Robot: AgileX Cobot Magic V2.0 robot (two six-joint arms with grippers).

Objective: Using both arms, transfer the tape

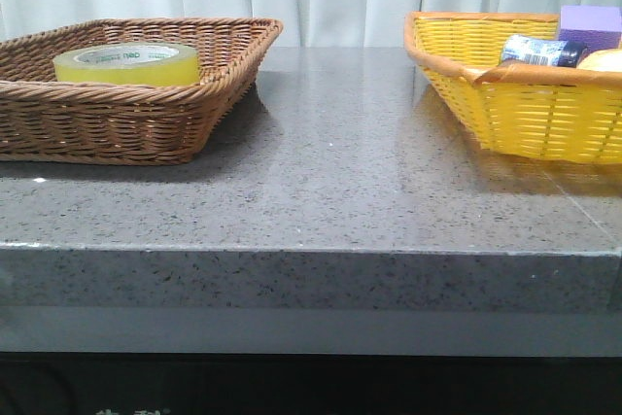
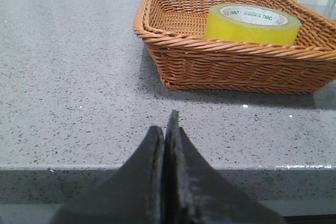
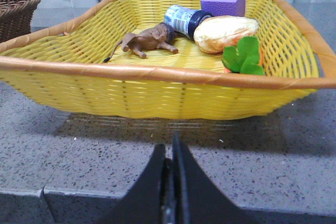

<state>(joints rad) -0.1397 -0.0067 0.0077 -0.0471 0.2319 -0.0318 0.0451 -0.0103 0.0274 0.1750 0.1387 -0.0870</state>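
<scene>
The tape (image 1: 127,63) lies flat in the brown basket (image 1: 146,119), upper left; left tool (image 2: 167,135) and right tool (image 3: 170,161) are both closed, empty, low before the desk (image 1: 330,172). This fits either transfer's start or end

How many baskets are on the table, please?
2: a brown wicker basket on the robot's left holding the tape roll, and a yellow basket on its right.

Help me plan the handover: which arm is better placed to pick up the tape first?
Left. The tape roll lies in the brown basket directly ahead of the left pincer, which is shut and empty. The right pincer, also shut, faces the yellow basket instead.
</scene>
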